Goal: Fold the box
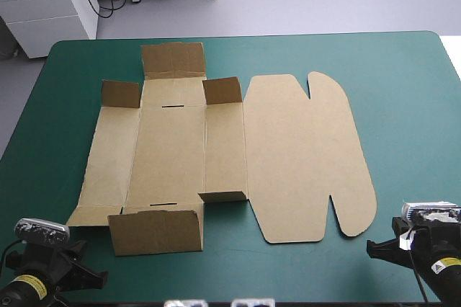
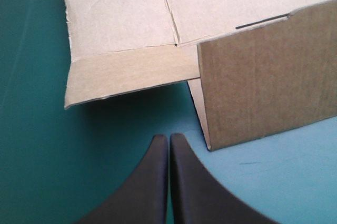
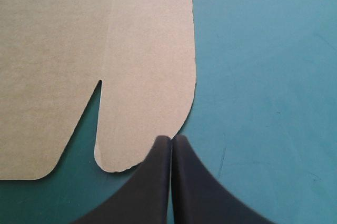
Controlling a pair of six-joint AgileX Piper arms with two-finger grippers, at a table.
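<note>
My table's teal-green cover (image 1: 403,91) carried the brown box (image 1: 169,148), a cut sheet of corrugated board, at its middle, spread open and mostly flat. Its broad lid panel (image 1: 306,163), with rounded ears, lay flat on the side toward my right arm. The long near flap (image 1: 155,232) and the far flap (image 1: 173,58) stood tilted up, as did the small corner tabs (image 1: 222,89).

My left gripper (image 2: 169,139), two broad black fins, was pressed together into one point and held nothing. It hung over bare cover just short of the box's near left corner, beside the raised near flap. My right gripper (image 3: 171,140) was likewise closed and empty, its tip at the edge of the lid's near rounded ear (image 3: 142,129); whether it touched the board I could not tell.

A small yellow label (image 1: 29,287) sat on each wrist, its print too small to read
</note>
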